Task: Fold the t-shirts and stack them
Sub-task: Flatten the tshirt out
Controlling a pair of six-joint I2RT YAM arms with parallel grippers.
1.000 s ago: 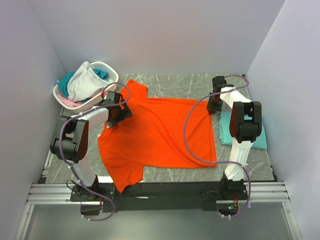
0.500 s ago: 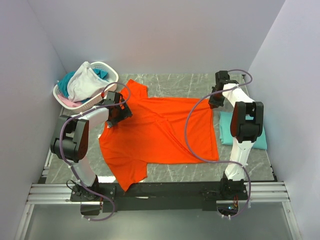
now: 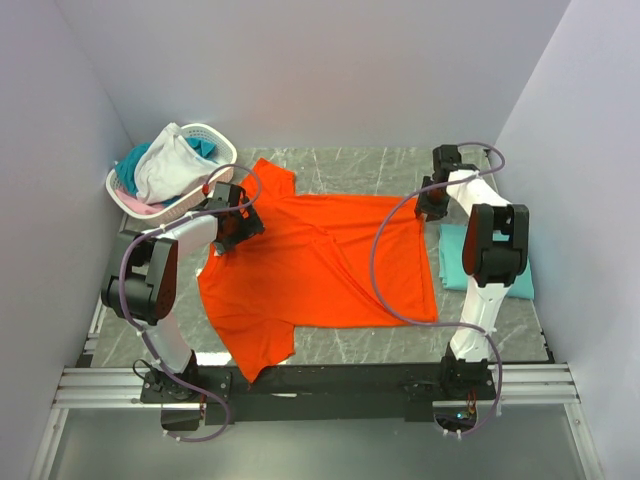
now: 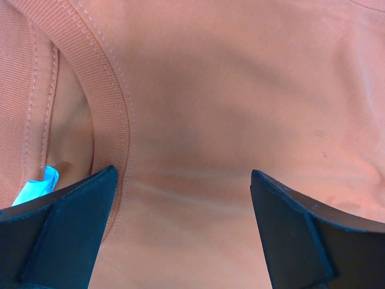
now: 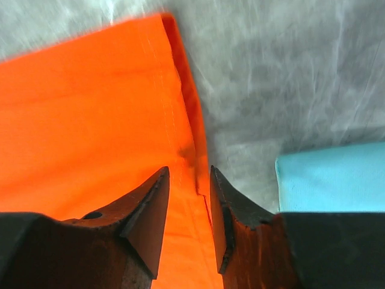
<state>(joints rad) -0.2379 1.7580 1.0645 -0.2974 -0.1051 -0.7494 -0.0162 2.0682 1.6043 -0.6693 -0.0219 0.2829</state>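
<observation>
Tee [image 3: 320,270] slid right, right end effector [image 5: 189,174] opening; left end effector [image 4: 183,174] spread; basket [image 3: 228,145] full.

**Supervisor:** Report the left side.

**Operator:** I have the white-and-black left arm [image 3: 160,275] raised from its base, with the elbow out to the left. The forearm reaches forward and to the right. The black two-finger left gripper [image 3: 232,222] points down. Its fingers [image 4: 57,232] are spread wide, one at each lower corner of the wrist view.

**Supervisor:** And the right side?

**Operator:** I have the white-and-black right arm [image 3: 490,250] extended further forward, with the wrist turned inward to the left. The black two-finger right gripper [image 3: 432,203] points down. Its fingers [image 5: 147,217] are partly open and letting go of the hem of the bright orange cloth t-shirt [image 5: 90,108].
</observation>
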